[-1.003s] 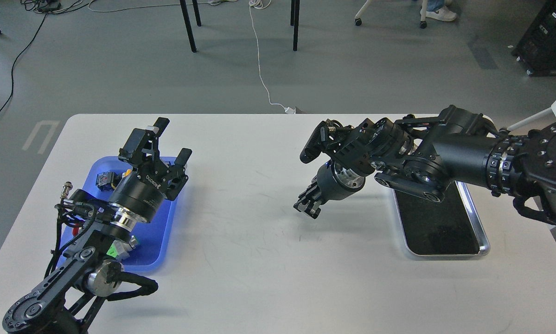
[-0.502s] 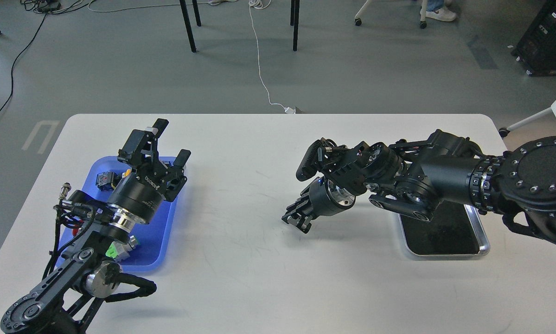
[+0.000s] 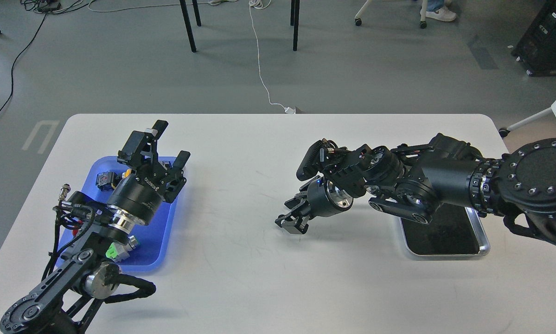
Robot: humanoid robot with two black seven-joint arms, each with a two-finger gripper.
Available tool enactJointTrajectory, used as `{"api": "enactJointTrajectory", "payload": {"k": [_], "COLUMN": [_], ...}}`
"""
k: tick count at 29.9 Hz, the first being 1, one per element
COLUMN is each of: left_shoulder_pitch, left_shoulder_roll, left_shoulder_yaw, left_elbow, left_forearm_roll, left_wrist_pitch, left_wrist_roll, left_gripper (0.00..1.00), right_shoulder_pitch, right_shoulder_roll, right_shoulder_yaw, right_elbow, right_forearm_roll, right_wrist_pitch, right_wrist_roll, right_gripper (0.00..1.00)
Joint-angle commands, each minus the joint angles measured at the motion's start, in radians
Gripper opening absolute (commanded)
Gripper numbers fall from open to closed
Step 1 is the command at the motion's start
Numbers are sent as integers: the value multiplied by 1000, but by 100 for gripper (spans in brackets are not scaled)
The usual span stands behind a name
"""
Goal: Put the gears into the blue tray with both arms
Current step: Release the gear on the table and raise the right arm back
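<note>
Head view shows one blue tray (image 3: 159,241) sitting at about 9 o'clock on the white table (image 3: 240,278), with a few small bits inside: something green, something yellow, a dark connector. I honestly can't pick out any gears among them at this size. Two arms in shot. The left gripper (image 3: 169,144) hangs right over the tray's 1 o'clock corner, fingers spread well apart with nothing between them. The right gripper (image 3: 292,219) is out over bare table near the middle, well apart from the tray at its 3 o'clock side, tips angled down toward the table; it's dark and small, so I can't tell if it's holding anything. One steel tray (image 3: 484,241) sits at 3 o'clock, partly under the right arm.
</note>
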Motion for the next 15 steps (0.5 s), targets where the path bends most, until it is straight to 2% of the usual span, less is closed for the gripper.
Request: {"api": "enactJointTrajectory", "payload": {"k": [1, 8, 13, 15], "left_shoulder_pitch": [0, 0, -2, -5], "left_shoulder_roll": [3, 3, 3, 3], "left_shoulder_yaw": [0, 0, 8, 15], "left_elbow": [-7, -9, -10, -10], "left_forearm_roll": [0, 0, 1, 11], "left_wrist_pitch": [1, 1, -1, -1], "left_wrist_roll": [-2, -15, -17, -20], "left_gripper": [98, 98, 98, 98], "right_shoulder_pitch": [22, 12, -161, -265], "right_shoulder_roll": [-41, -328, -552, -600], "right_shoulder_yaw": [14, 202, 433, 555], "right_elbow": [28, 170, 294, 313], "right_forearm_roll": [61, 214, 467, 556], "right_wrist_pitch": [-7, -7, -8, -8], "right_wrist_roll": [0, 0, 0, 0], "right_gripper": [95, 98, 98, 98]}}
